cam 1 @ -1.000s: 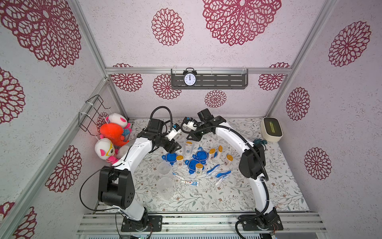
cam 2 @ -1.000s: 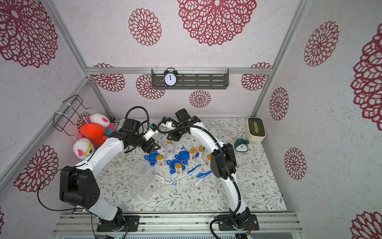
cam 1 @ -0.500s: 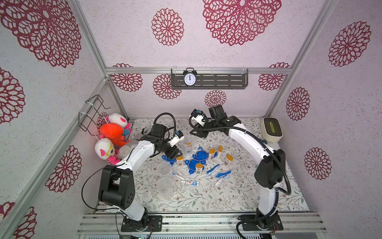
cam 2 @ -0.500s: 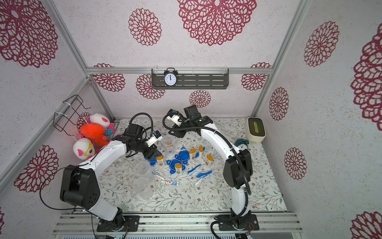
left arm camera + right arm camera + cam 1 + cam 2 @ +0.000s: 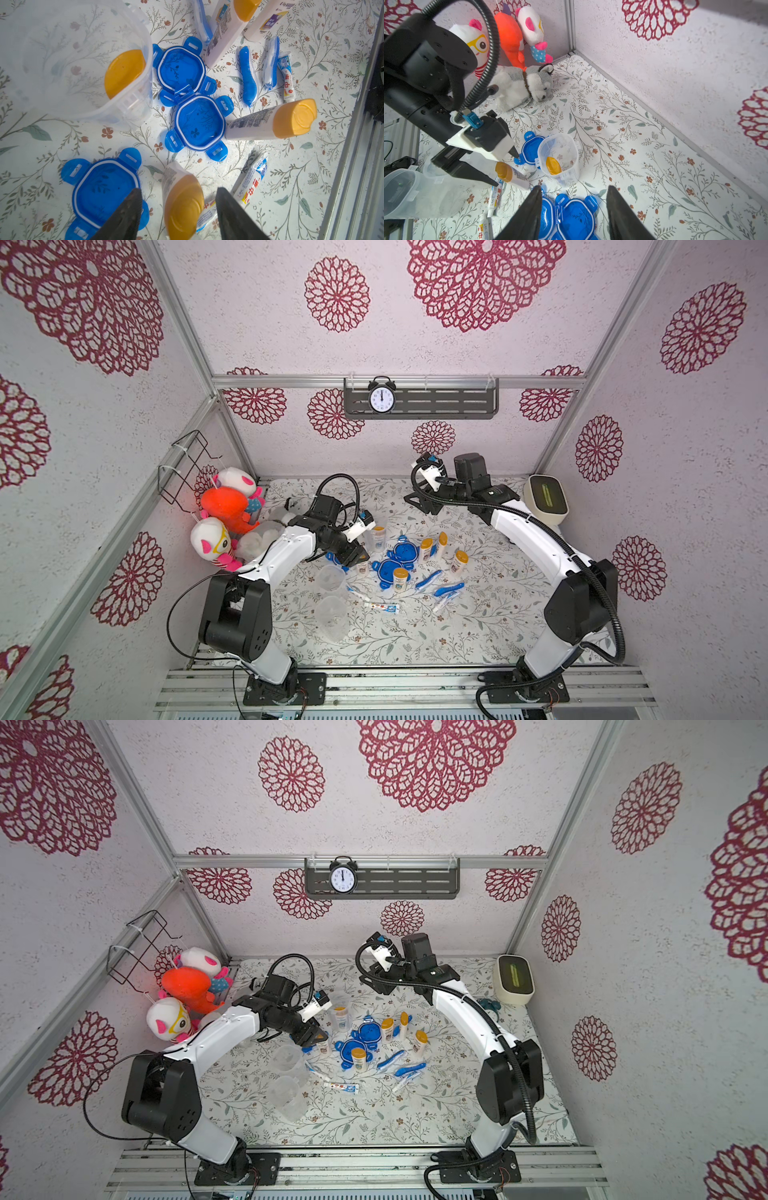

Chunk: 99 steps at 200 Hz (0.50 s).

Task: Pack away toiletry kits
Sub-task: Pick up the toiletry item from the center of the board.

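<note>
Floral mat [image 5: 415,639] covers the table, between white walls printed with red rosettes. Plush toys [image 5: 224,510] crowd the far left corner. Just right of them the left gripper [image 5: 178,189] points down over a bottle [image 5: 182,203]. Its jaws are apart and straddle the orange cap, and the left wrist view shows a gap on each side. A blue lid [image 5: 104,187] lies flat just beside that bottle. Two clear cups [image 5: 331,578] stand nearer the robot's base, one in front of the other. Farther back, a third cup [image 5: 378,537] stands upright with an orange-capped bottle inside it. At the middle of the mat, two more lids [image 5: 402,551] lie flat, touching each other. Four more bottles [image 5: 426,549] are spread near them, to their right and front. Blue toothbrushes [image 5: 428,578] lie on the mat right of the lids, and a toothpaste tube [image 5: 381,607] lies toward the front. The right gripper [image 5: 574,187] hangs raised near the back wall, its jaws apart with nothing between them. A beige box [image 5: 545,499] sits in the far right corner.
</note>
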Tool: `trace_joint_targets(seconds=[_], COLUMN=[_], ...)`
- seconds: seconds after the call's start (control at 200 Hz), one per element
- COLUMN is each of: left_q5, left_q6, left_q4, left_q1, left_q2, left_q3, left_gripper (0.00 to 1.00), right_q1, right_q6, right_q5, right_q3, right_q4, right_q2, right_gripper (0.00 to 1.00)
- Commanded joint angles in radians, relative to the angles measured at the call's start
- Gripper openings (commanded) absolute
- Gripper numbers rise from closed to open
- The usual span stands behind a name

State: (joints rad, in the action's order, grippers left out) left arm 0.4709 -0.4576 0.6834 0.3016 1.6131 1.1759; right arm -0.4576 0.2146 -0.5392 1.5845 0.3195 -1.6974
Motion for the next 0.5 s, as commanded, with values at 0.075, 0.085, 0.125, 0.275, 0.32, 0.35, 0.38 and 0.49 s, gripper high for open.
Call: trace_joint_targets(seconds=[0.075, 0.085, 0.125, 0.275, 0.32, 0.35, 0.38, 0.49], left_q5=[-0.003, -0.003, -0.004, 0.000, 0.002, 0.002, 0.000, -0.006], left_q6=[0.002, 0.002, 0.002, 0.000, 0.000, 0.000, 0.000, 0.002], left_q4=[-0.009, -0.008, -0.006, 0.001, 0.004, 0.004, 0.005, 0.008], left_q1=[0.007, 0.006, 0.005, 0.010, 0.011, 0.013, 0.013, 0.017], left_q2=[0.014, 0.015, 0.017, 0.026, 0.027, 0.028, 0.028, 0.031], left_q3=[0.002, 0.001, 0.002, 0.000, 0.000, -0.002, -0.002, -0.004], left_gripper=[0.54, 0.54, 0.54, 0.54, 0.55, 0.55, 0.55, 0.55], right_q1=[0.014, 0.015, 0.018, 0.026, 0.028, 0.029, 0.030, 0.030], right_q6=[-0.029, -0.029, -0.037, -0.054, -0.062, -0.069, -0.076, -0.108], right_q5=[-0.041, -0.041, -0.045, -0.063, -0.070, -0.073, -0.077, -0.098], right_q3=[-0.015, -0.017, -0.023, -0.027, -0.027, -0.026, -0.027, -0.053], right_q4=[-0.050, -0.051, -0.056, -0.039, -0.021, -0.007, 0.007, 0.047], right_q2=[0.077, 0.077, 0.081, 0.069, 0.063, 0.057, 0.052, 0.049], right_gripper=[0.51, 0.51, 0.50, 0.51, 0.51, 0.51, 0.51, 0.51])
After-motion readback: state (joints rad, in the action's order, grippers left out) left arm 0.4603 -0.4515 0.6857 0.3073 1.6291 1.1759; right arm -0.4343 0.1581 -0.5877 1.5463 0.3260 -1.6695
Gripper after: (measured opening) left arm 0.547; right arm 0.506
